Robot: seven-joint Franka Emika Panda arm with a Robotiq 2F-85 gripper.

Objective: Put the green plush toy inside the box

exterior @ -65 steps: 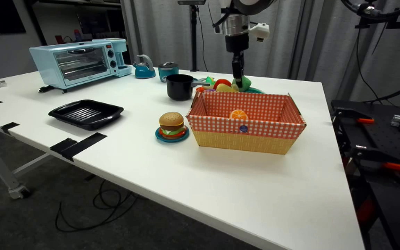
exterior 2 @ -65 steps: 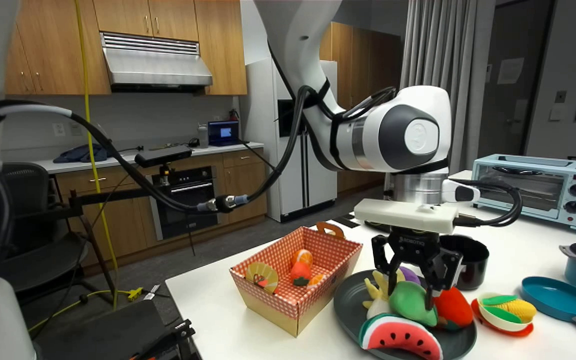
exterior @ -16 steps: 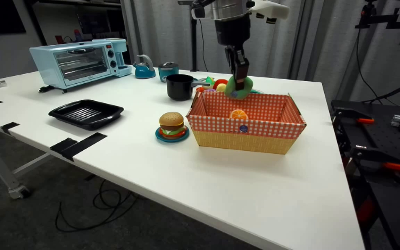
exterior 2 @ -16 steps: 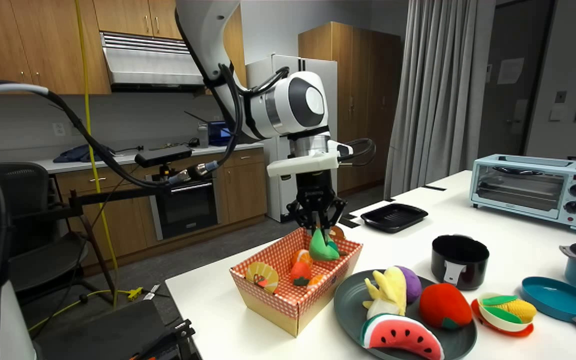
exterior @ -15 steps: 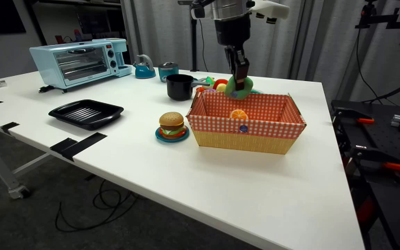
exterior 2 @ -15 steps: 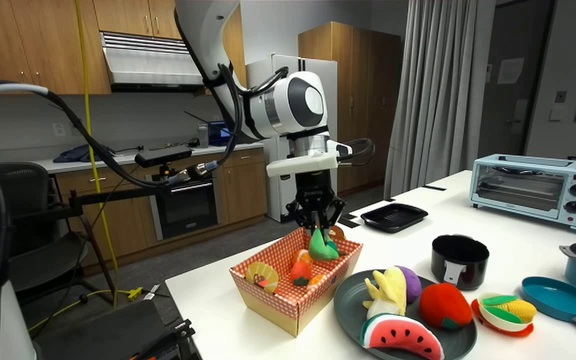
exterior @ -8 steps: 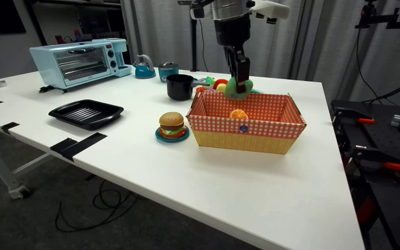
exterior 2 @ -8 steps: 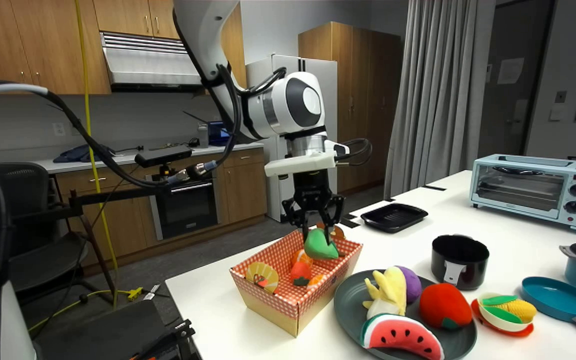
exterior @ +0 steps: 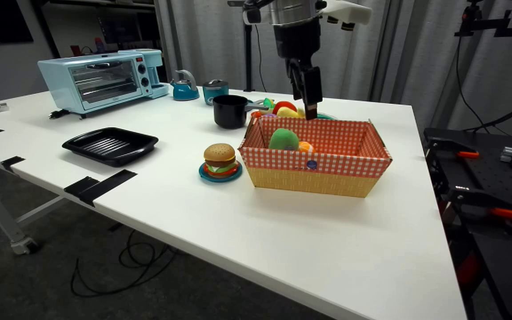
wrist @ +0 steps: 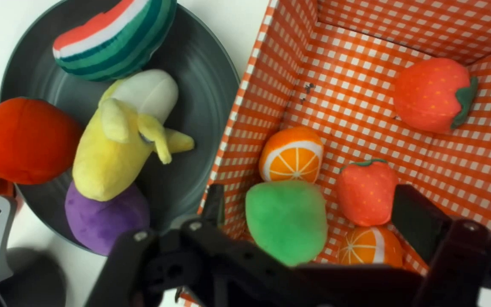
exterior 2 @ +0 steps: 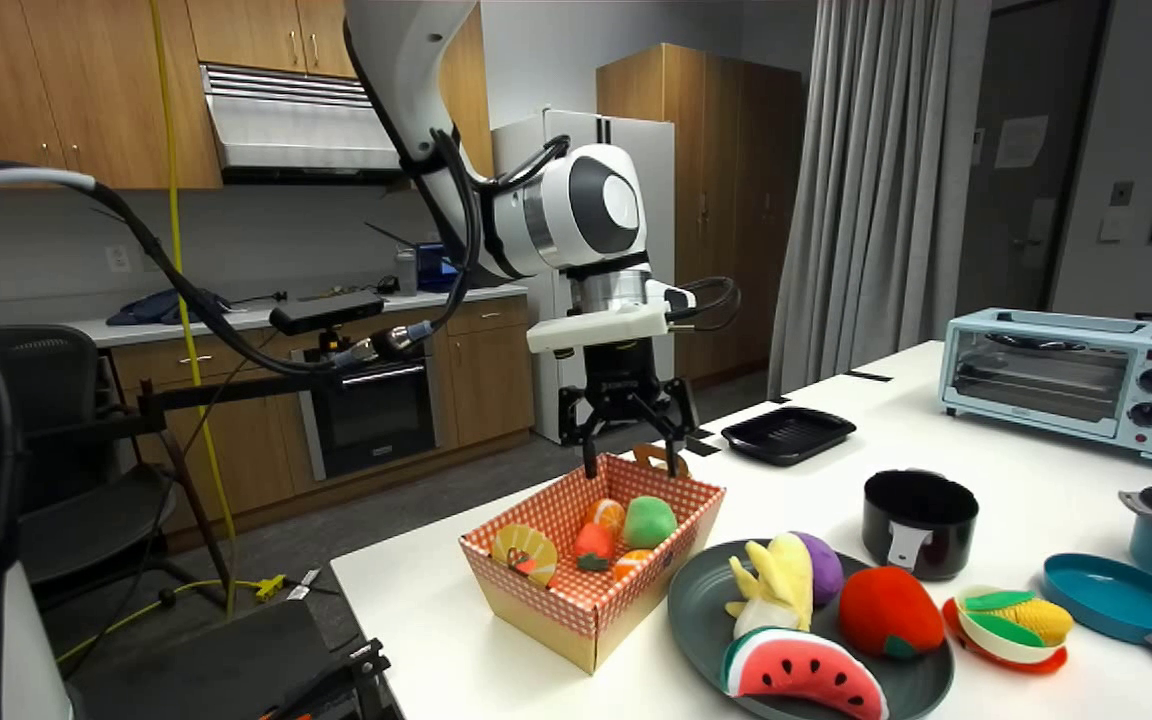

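Note:
The green plush toy (exterior: 284, 139) lies inside the box (exterior: 314, 181); it shows there in an exterior view (exterior 2: 650, 521) and in the wrist view (wrist: 287, 219). The box has red-and-white checked sides and a yellow lower band; its wall also shows in the wrist view (wrist: 267, 94). My gripper (exterior 2: 631, 468) is open and empty above the far part of the box, its fingers wide apart. In the wrist view the gripper (wrist: 309, 187) frames the green toy below without touching it. The toy's lower edge is partly hidden by the gripper there.
The box also holds orange-slice toys (wrist: 292, 155) and strawberry toys (wrist: 368, 192). A dark plate (exterior 2: 701, 650) with several plush foods stands beside it. A black pot (exterior 2: 921, 520), a burger toy (exterior: 219, 158) and a black tray (exterior: 110, 144) are on the table.
The gripper carried the green toy from the plate to above the box. It then opened, and the toy dropped into the box. The arm has barely moved in the last second.

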